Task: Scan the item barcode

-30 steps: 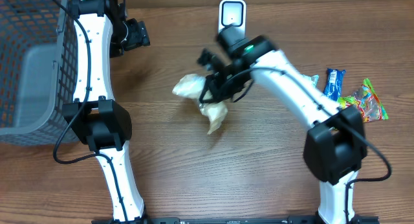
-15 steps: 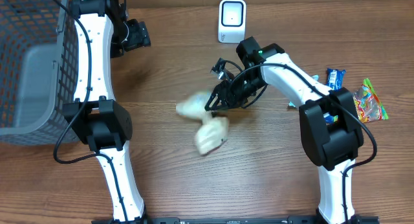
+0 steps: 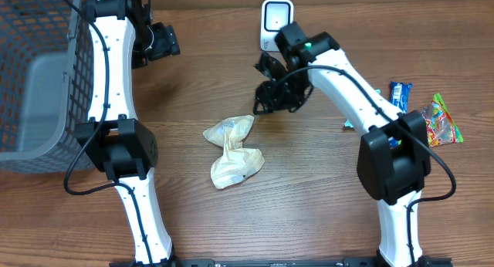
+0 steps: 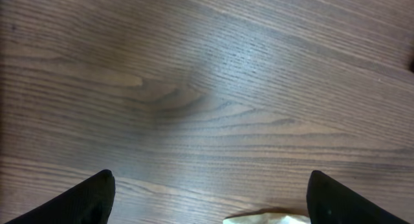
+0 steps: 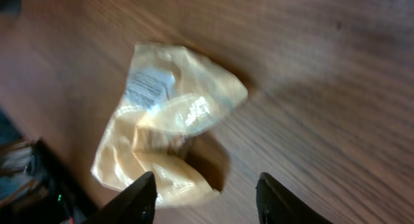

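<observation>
Dropped by the right gripper (image 5: 206,197), now part-open and empty, the crumpled pouch (image 3: 234,153) lies on the table (image 3: 309,205) just left of it; the left gripper (image 4: 207,199) hangs wide, farther off.

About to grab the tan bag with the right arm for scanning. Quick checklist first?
1. Is the right gripper empty, jaws apart: ok.
2. Is it lined up over the tan bag: not ok; it hangs near the scanner, apart from the bag.
3. Does the bag lie free on the table: ok.
4. Does the white label face up: ok. Is there a barcode on it: cannot tell.
5. Is the left gripper open and away from the bag: ok.
</observation>
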Robot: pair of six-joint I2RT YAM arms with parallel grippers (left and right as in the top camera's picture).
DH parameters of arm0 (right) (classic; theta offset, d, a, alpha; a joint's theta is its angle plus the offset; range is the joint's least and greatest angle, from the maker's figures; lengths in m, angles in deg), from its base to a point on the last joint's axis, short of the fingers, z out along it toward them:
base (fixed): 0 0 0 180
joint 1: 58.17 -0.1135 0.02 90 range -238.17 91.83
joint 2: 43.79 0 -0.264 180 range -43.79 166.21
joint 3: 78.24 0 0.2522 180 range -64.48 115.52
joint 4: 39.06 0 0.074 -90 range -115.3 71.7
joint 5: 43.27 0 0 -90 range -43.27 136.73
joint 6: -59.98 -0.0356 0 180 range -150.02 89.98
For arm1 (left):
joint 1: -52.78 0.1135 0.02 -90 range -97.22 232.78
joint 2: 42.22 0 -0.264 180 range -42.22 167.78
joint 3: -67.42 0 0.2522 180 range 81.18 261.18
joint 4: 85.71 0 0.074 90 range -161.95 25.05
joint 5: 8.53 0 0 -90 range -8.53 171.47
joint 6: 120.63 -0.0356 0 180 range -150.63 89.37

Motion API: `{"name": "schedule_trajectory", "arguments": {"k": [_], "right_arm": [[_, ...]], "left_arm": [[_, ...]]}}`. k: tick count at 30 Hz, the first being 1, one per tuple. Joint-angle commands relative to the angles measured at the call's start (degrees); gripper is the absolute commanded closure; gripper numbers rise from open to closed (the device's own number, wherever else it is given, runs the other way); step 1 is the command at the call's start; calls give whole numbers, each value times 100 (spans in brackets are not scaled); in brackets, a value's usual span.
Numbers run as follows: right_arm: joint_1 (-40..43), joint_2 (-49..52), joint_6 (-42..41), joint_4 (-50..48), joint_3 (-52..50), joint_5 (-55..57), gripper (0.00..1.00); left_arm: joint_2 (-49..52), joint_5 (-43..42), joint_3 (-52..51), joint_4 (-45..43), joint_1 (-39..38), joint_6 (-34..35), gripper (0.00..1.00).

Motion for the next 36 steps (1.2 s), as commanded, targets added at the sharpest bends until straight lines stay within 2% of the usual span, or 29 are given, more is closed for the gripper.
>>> {"name": "schedule_trajectory", "arguments": {"k": [1,3,6,9,12,17,28,29,30,32,33,36], "right_arm": [[-599,-164,-820,-232,260,992,46],[-994,-131,-1215,-544,229,1755,41],[-1574,-68,-1263,-861,216,3014,37],[-2142,52,-1235,-1051,216,4277,31],[-2544,197,-863,-1217,216,5088,24],[-2861,501,-61,-1410,210,5241,23],[-2999,1113,101,-944,149,5390,18],[-2988,1126,98,-942,127,5390,20],[-2977,1128,96,-942,94,5388,25],[-2964,1128,79,-944,68,5390,38],[-2957,1128,79,-942,68,5390,49],[-2949,1115,76,-944,87,5388,66]], "left_arm": [[0,59,-46,-109,48,35,14],[0,57,-46,-177,166,57,14],[0,59,-46,-195,313,55,14],[0,120,-46,-170,474,48,14],[0,236,-46,-125,656,42,14],[0,225,-48,-116,896,35,14],[0,227,-48,-39,1012,31,14],[2,227,-48,-39,1012,31,14],[2,227,-48,-37,1012,31,14],[2,227,-48,-33,1012,31,14],[0,227,-48,-22,1012,31,14],[2,229,-48,-7,1012,31,14]]}}
